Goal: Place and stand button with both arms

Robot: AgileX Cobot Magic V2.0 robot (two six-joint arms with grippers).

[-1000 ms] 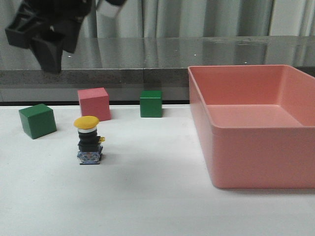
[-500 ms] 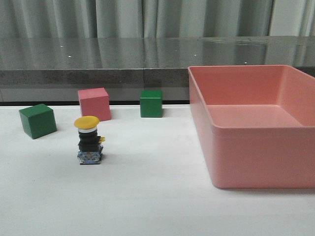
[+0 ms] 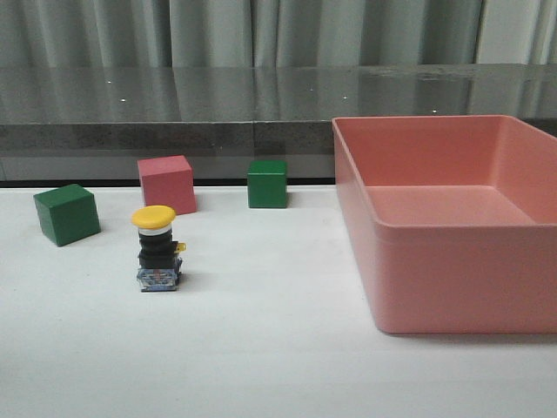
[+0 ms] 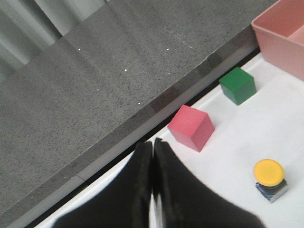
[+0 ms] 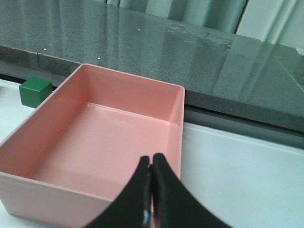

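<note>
The button (image 3: pixel 157 251) stands upright on the white table, yellow cap up, black body on a blue-grey base. It also shows in the left wrist view (image 4: pixel 270 179). My left gripper (image 4: pixel 153 144) is shut and empty, high above the table and well apart from the button. My right gripper (image 5: pixel 151 160) is shut and empty, short of the near rim of the pink bin (image 5: pixel 95 142). Neither arm shows in the front view.
A pink cube (image 3: pixel 166 183) and two green cubes (image 3: pixel 66 213) (image 3: pixel 266 183) sit behind the button. The large pink bin (image 3: pixel 452 279) fills the right side of the table. A grey stone ledge (image 3: pixel 174 131) runs along the back edge.
The left arm, seen at the upper left of the front view earlier, has moved out of that view. The button and cubes have not moved.
</note>
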